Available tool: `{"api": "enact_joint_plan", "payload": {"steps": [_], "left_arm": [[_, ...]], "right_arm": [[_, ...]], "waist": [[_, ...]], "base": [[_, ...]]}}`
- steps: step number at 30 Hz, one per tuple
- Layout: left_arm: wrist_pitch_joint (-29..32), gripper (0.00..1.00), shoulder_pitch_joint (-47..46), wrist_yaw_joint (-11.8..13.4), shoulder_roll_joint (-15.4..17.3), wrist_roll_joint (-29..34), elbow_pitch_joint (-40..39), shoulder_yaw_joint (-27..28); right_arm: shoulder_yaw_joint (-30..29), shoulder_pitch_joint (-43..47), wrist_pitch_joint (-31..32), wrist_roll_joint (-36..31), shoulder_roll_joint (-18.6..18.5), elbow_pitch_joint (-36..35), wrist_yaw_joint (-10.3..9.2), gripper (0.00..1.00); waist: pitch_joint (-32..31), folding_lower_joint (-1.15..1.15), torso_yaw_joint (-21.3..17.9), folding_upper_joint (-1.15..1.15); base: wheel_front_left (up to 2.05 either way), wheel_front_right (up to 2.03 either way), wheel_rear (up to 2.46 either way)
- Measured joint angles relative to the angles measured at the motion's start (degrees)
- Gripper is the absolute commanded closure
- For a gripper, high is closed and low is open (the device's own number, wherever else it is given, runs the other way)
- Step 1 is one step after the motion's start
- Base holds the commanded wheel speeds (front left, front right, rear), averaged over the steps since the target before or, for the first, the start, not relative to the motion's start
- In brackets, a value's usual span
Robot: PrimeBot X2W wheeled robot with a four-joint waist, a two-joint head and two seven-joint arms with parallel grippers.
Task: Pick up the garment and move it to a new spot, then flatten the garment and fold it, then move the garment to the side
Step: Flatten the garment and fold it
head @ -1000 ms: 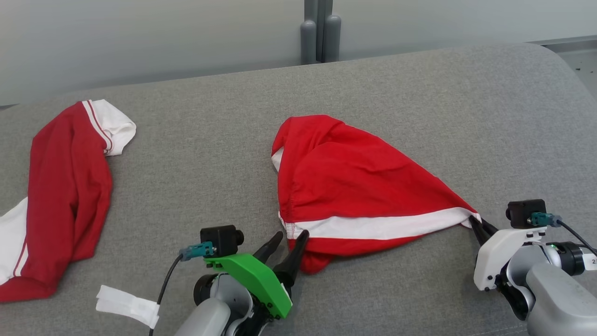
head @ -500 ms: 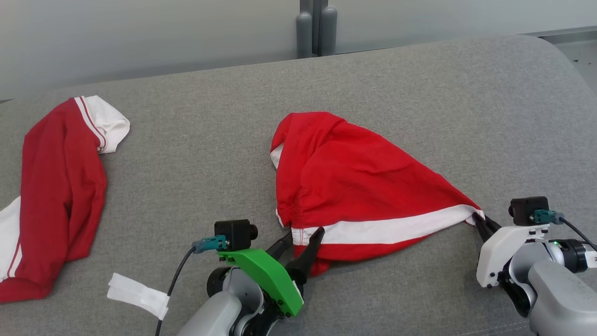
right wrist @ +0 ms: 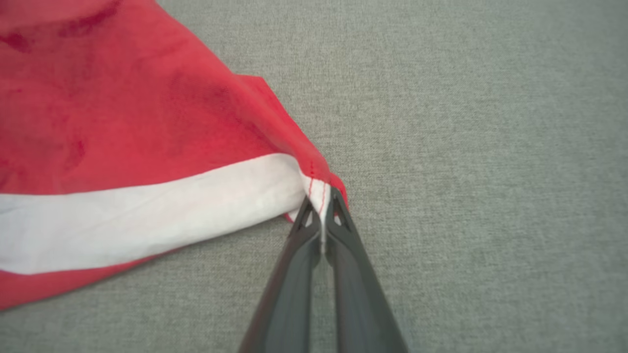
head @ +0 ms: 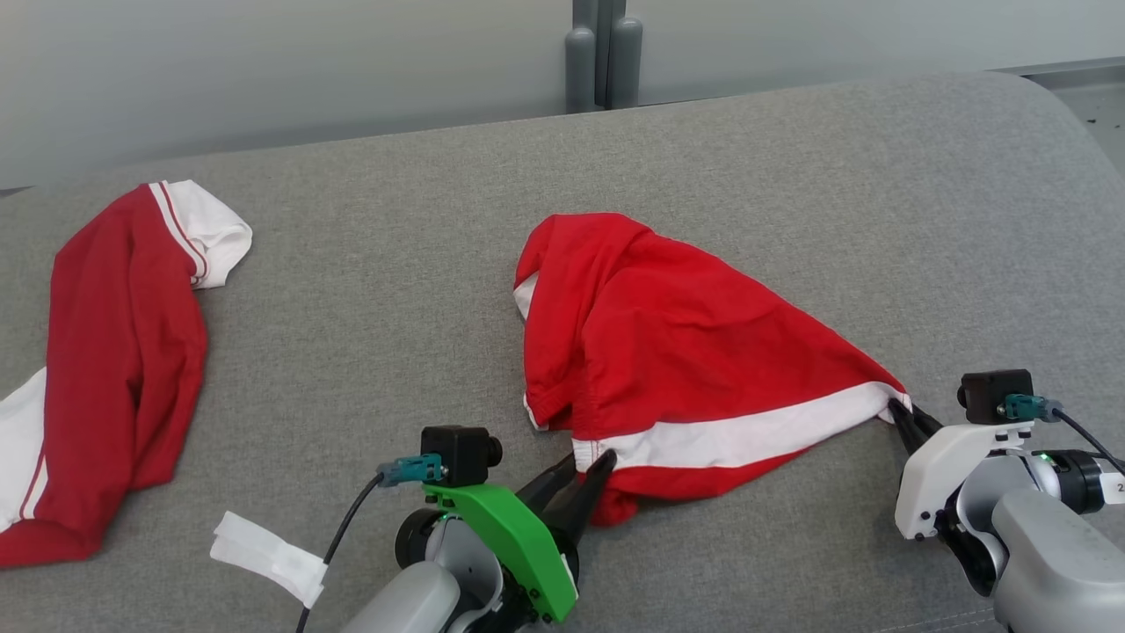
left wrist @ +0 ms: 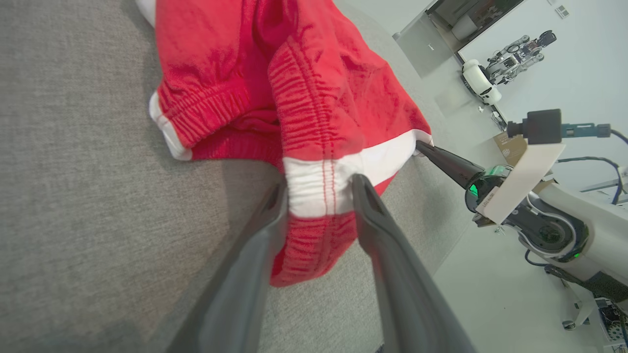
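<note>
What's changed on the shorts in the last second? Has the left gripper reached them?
The left gripper has slid to its right onto the near corner of the red shorts. Its fingers now straddle the white band and have narrowed around it, though a firm clamp isn't certain. The right gripper stays shut on the band's other end. The other red garment lies as before; the white strip has moved right with the left arm.

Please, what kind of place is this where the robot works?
Probably a robotics lab or test room: another robot stands by the far pale wall, and the red garment lies on a wide grey fabric-covered work surface, not home furniture.
</note>
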Motion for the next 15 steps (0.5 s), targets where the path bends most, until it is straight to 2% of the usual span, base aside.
{"api": "enact_joint_plan", "payload": {"steps": [1, 7, 9, 10, 13, 15], "left_arm": [[0.0, 0.49, 0.0, 0.0, 0.0, 0.0, 0.1, -0.2], [-0.7, 0.53, -0.7, 0.0, -0.1, 0.5, 1.3, -1.2], [-1.0, 0.59, -1.0, 0.0, -0.4, 0.5, 1.8, -1.7], [-1.4, 0.66, -1.3, 0.0, -0.6, 0.5, 2.0, -1.8], [-2.9, 1.0, -2.1, 0.0, -1.1, 0.5, 2.0, -1.8], [-3.8, 1.0, -2.4, 0.0, -0.9, 0.5, 1.4, -1.8]], "right_arm": [[0.1, 0.0, 0.0, 0.0, 0.1, 0.1, 0.0, 1.0], [0.8, -0.7, -0.4, 0.4, 0.4, 0.4, 0.0, 1.0], [1.0, -0.9, -0.6, 0.4, 0.5, 0.4, 0.0, 1.0], [1.1, -1.0, -0.6, 0.5, 0.5, 0.4, 0.0, 1.0], [1.2, -1.0, -0.9, 0.7, 0.4, 0.4, 0.0, 1.0], [1.3, -1.1, -1.4, 1.0, 0.2, -0.1, 0.0, 1.0]], "waist": [[0.0, 0.0, -0.1, 0.0], [0.1, 0.0, -0.8, 0.0], [0.1, 0.0, -1.0, 0.0], [0.1, 0.0, -1.1, 0.0], [0.0, 0.0, -1.2, 0.0], [-0.1, 0.0, -1.3, 0.0]], "base": [[0.0, 0.0, 0.0], [0.0, 0.0, 0.0], [0.0, 0.0, 0.0], [0.0, 0.0, 0.0], [0.0, 0.0, 0.0], [0.0, 0.0, 0.0]]}}
